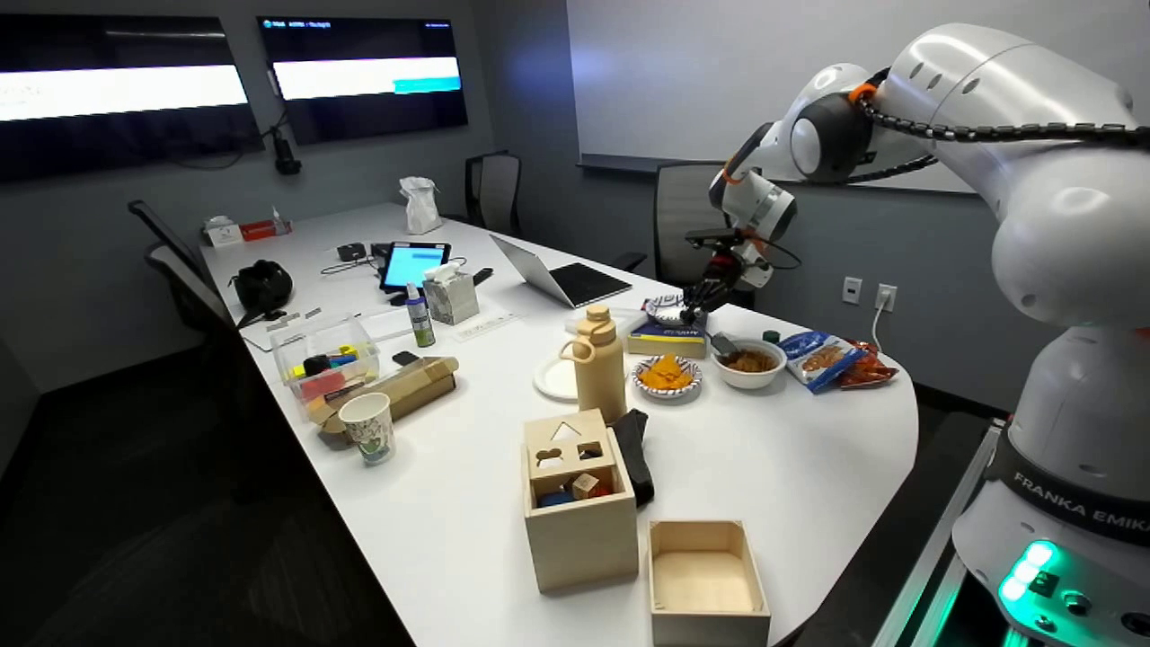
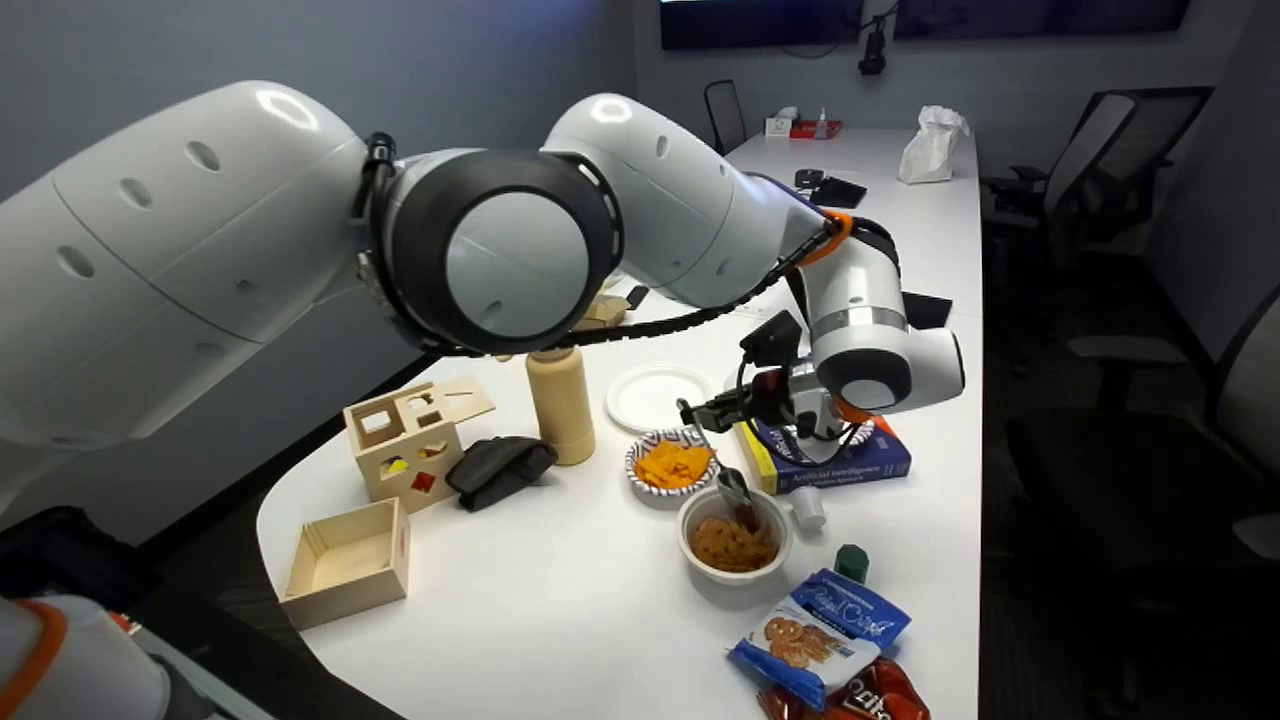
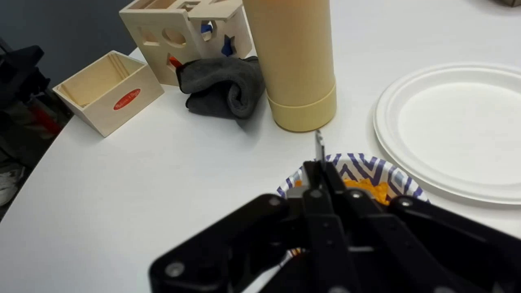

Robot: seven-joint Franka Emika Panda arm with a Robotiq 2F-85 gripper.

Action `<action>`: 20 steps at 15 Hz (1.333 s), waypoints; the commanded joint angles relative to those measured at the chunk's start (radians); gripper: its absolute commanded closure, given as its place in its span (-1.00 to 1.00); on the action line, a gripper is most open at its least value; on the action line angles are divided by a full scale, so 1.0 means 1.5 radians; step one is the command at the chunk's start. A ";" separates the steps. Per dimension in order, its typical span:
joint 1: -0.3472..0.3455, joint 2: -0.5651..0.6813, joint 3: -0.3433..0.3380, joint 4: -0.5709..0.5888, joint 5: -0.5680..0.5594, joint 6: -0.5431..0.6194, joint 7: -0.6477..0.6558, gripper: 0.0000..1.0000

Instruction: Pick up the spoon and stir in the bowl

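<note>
The spoon (image 2: 735, 488) is a slender metal utensil with a dark, shiny head. My gripper (image 2: 702, 414) is shut on its handle and holds it tilted, head down. In both exterior views the head of the spoon (image 1: 722, 345) reaches into the white bowl (image 1: 749, 382), which holds brown food. The white bowl (image 2: 735, 577) stands on the table; how deep the head sits in the food I cannot tell. In the wrist view the handle end of the spoon (image 3: 320, 145) sticks up between the closed fingertips of the gripper (image 3: 320, 167). The spoon's head and the white bowl are hidden there.
A patterned bowl (image 2: 640, 482) of orange chips stands beside the white bowl. A tan bottle (image 2: 562, 405), a white plate (image 2: 625, 400) and a thick book (image 2: 850, 468) are close by. Snack bags (image 2: 825, 640), a green cap (image 2: 852, 562) and a small cup (image 2: 808, 508) lie near.
</note>
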 commanded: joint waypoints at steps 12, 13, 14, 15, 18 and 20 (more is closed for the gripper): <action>-0.010 0.026 -0.031 0.024 -0.007 -0.163 0.077 0.98; -0.006 0.025 -0.037 0.026 -0.006 -0.140 0.083 0.98; -0.001 0.019 -0.041 0.021 -0.008 -0.120 0.085 0.98; 0.004 0.016 -0.043 0.019 -0.011 -0.098 0.085 0.98; 0.012 0.009 -0.040 0.013 -0.013 -0.046 0.069 0.98; 0.009 0.007 -0.028 0.013 -0.009 -0.033 0.042 0.98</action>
